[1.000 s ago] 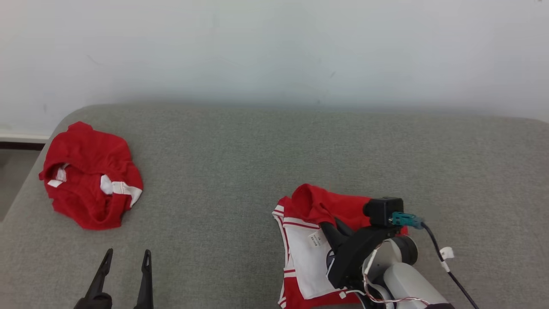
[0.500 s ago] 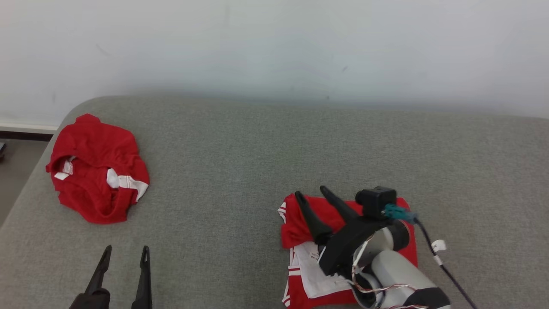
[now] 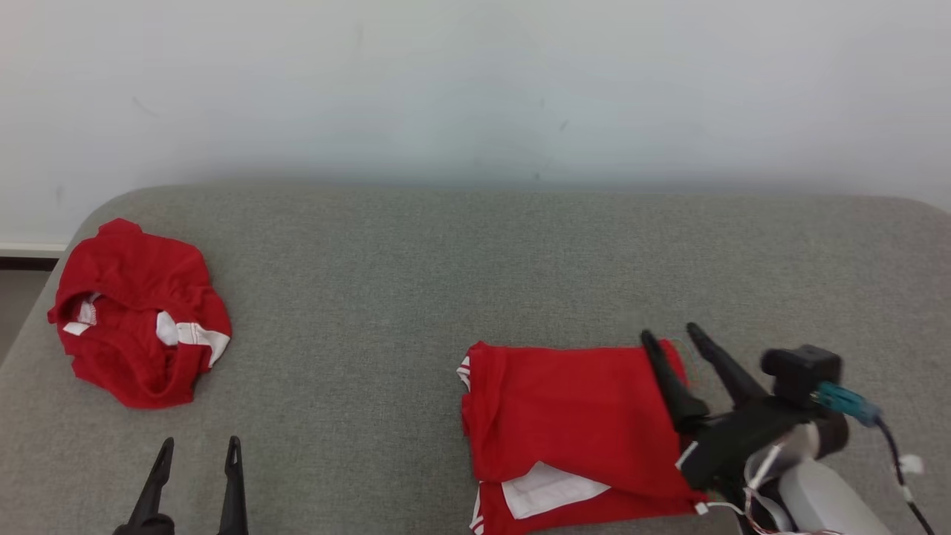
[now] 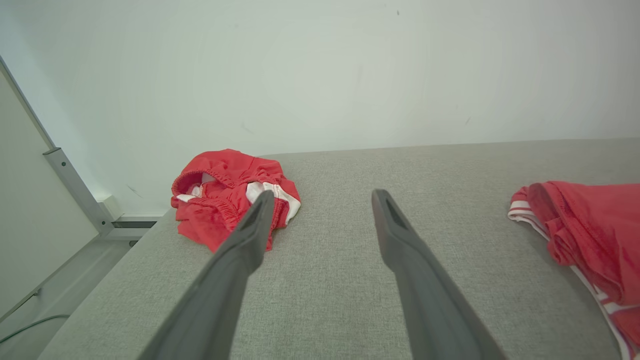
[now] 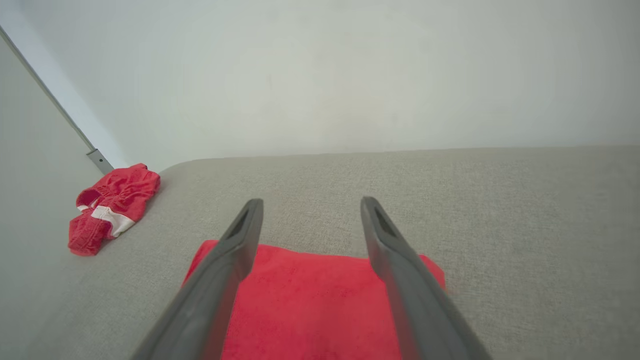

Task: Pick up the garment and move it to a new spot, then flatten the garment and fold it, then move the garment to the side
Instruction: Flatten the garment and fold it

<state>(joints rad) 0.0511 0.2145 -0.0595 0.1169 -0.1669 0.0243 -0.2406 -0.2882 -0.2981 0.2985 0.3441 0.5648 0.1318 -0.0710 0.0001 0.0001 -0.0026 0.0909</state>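
1 fold looks done: our right gripper (image 3: 669,331), clenched 1 second ago, stands released by the garment (image 3: 572,409), left gripper (image 3: 200,441) likewise released; moving it aside remains.

The support is a grey woven padded surface (image 3: 416,253) with rounded far corners, its cover clean and evenly stretched. Along its far edge stands a plain white wall (image 3: 475,82) bearing a few faint dark scuffs. Beyond the left edge, a narrow dark strip (image 3: 26,262) runs along the wall's foot above a grey floor (image 3: 11,308). In the left wrist view a slanted grey metal profile (image 4: 75,187) borders a pale panel (image 4: 25,215), and a thin cable (image 4: 30,327) lies on the floor. Lighting is soft, even and nearly shadowless.
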